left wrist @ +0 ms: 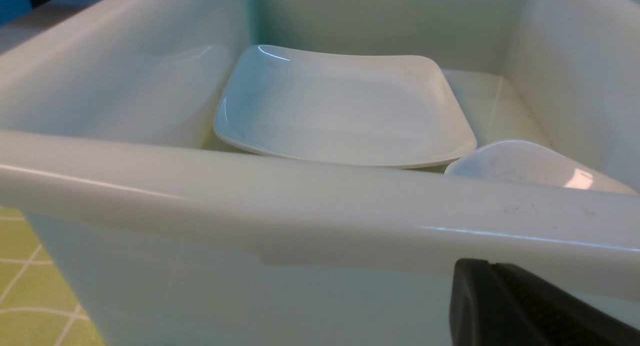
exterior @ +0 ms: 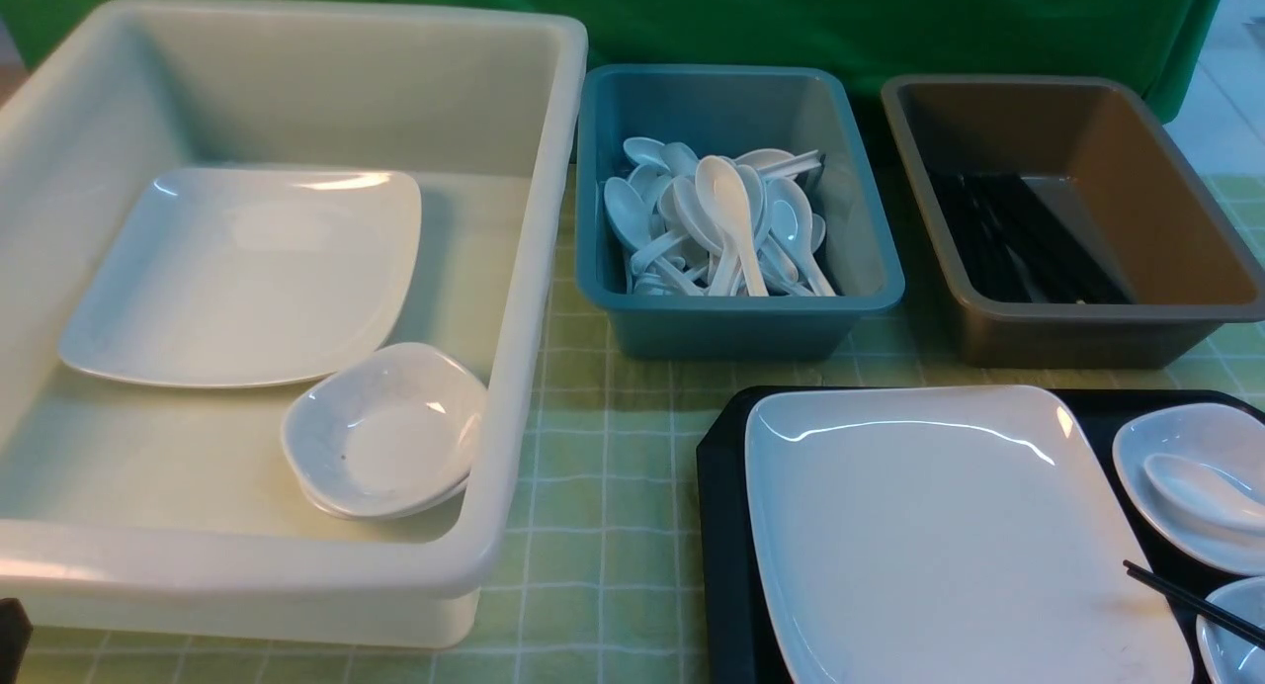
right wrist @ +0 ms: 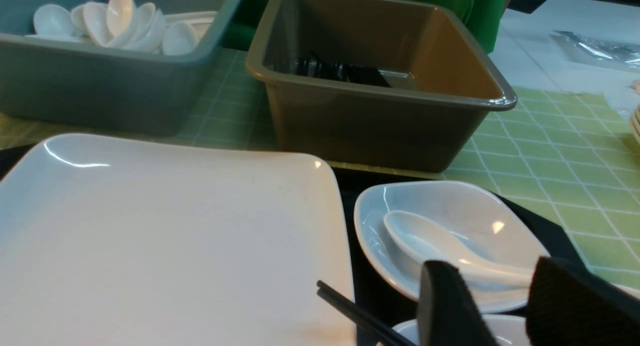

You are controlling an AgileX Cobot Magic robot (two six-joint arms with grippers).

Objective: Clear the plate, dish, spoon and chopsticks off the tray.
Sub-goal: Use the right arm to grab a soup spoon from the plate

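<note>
Front view — tray (exterior: 721, 526): one plate (exterior: 949, 536), two dishes (exterior: 1211, 429), one spoon (exterior: 1201, 491), two chopsticks (exterior: 1186, 600) | left tool (left wrist: 480, 286) closed | right tool (right wrist: 490, 286) parted

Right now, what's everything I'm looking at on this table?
White tub: one, left; holds another plate and stacked small dishes.
Teal tub: one, middle; heaped white spoons.
Brown tub: one, right; black sticks inside.
Tray: one, dark, front right.
Plate: one, white, on tray.
Dishes: two, white, tray's right side.
Spoon: one, white, in farther dish.
Chopsticks: pair, black, tips at plate's edge.
Left hand: black, shut, beside white tub.
Right hand: black, open, above tray.
</note>
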